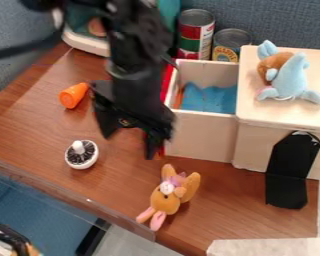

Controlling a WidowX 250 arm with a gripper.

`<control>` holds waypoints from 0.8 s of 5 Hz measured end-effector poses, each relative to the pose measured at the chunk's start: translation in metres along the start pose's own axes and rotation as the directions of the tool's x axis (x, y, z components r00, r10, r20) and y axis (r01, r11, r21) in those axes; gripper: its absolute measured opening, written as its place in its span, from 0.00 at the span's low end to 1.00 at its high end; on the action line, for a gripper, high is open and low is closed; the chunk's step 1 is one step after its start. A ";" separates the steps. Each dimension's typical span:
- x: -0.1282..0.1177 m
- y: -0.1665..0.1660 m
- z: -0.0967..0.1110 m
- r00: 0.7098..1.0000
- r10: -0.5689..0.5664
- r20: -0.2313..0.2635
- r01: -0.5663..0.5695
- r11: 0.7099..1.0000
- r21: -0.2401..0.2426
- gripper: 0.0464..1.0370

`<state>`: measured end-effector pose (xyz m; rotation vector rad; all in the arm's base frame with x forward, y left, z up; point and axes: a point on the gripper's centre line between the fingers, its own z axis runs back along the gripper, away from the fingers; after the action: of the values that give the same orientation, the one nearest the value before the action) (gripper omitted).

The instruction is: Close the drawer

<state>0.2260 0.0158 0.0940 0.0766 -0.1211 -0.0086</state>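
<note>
rear: blue-gry fabric panel (pixel 276 22) | brn wood tbl (pixel 223 200) | below tbl edge: blue surface (pixel 39 212), gry flr (pixel 130 241)

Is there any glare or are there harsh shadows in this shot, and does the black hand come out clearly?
Camera view: the light looks soft and fairly even, without harsh shadows; the table seems to carry a faint pale sheen at left, and the taller can has a shiny lid; the hand comes out mostly as a dark shape, though its two spread fingers stand out against the wood.

Arm (pixel 132 45): black, chunky joints | cable (pixel 16 51): black, thick | jaws: black, two, tapered
</note>
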 end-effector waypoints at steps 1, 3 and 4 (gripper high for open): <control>0.010 0.029 0.001 0.992 0.126 0.023 -0.125 0.991 -0.042 0.96; 0.036 0.078 -0.047 0.949 0.314 -0.018 -0.312 0.931 -0.191 0.96; 0.048 0.095 -0.059 0.937 0.350 -0.009 -0.343 0.913 -0.221 0.96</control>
<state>0.2812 0.1144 0.0492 -0.1678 -0.1627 0.3328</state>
